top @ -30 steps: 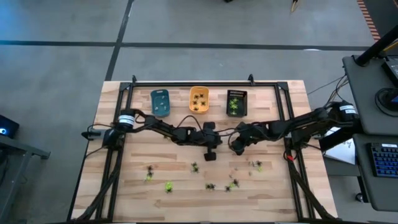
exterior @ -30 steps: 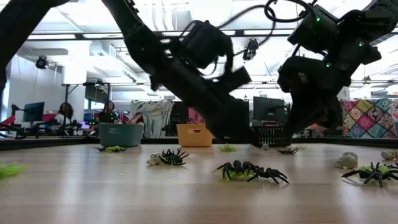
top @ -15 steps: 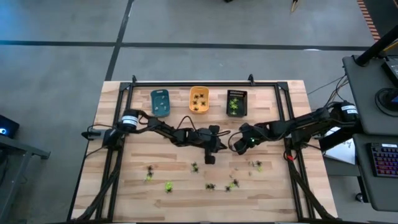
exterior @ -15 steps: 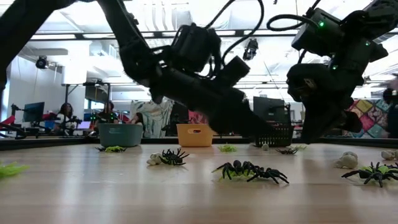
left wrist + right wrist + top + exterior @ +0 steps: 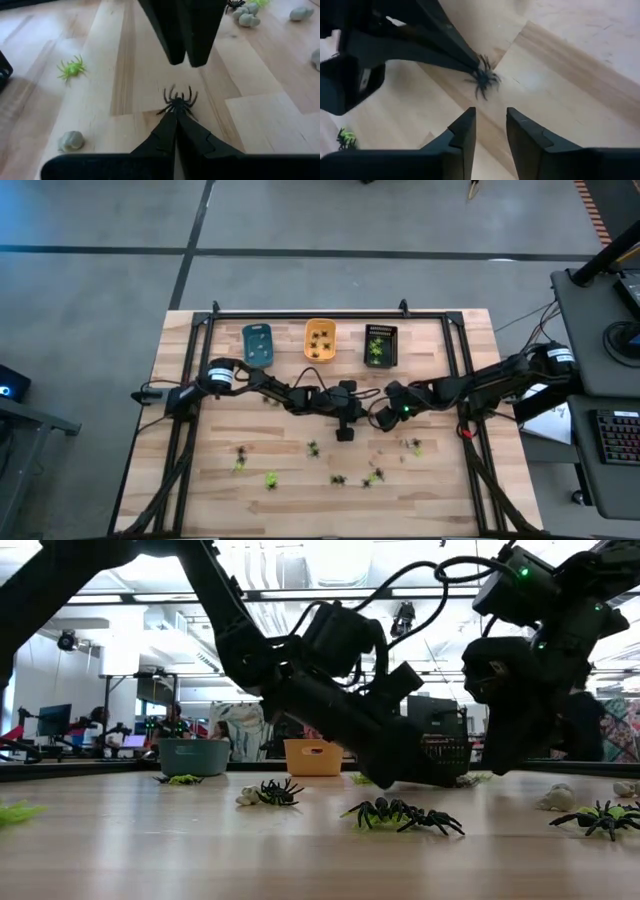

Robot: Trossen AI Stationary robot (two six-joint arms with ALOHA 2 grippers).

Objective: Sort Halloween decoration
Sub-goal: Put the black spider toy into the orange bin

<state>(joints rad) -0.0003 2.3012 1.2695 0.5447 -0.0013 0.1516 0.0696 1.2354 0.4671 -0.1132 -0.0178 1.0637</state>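
A black spider decoration (image 5: 177, 101) (image 5: 484, 78) sticks out from the tips of my left gripper (image 5: 176, 114) (image 5: 345, 432), which is shut on it at mid-table. My right gripper (image 5: 490, 125) (image 5: 378, 418) hangs just to the right of it, open. Its fingers point at the spider from a short way off and touch nothing. Other spiders lie loose on the near half of the table: black ones (image 5: 313, 447), yellow-green ones (image 5: 271, 478) (image 5: 71, 68) and pale figures (image 5: 71, 141). My left gripper pinches the black spider by its rear end (image 5: 176, 109) between the very tips of its two fingers. The fingers slant down toward the table's right side. The spider lies flat ahead of the tips, legs spread; whether it touches the wood I cannot tell.
Three small trays stand in a row at the far edge: blue (image 5: 257, 343), orange (image 5: 320, 340) and black (image 5: 380, 345), each with a few figures in it. More loose spiders (image 5: 373, 476) (image 5: 412, 445) (image 5: 240, 458) lie toward the near edge. Black frame rails (image 5: 330, 315) border the table.
My left gripper has sunk toward the table and tipped further downward, still shut on the black spider. My right gripper has rolled a little about its wrist while staying beside it.
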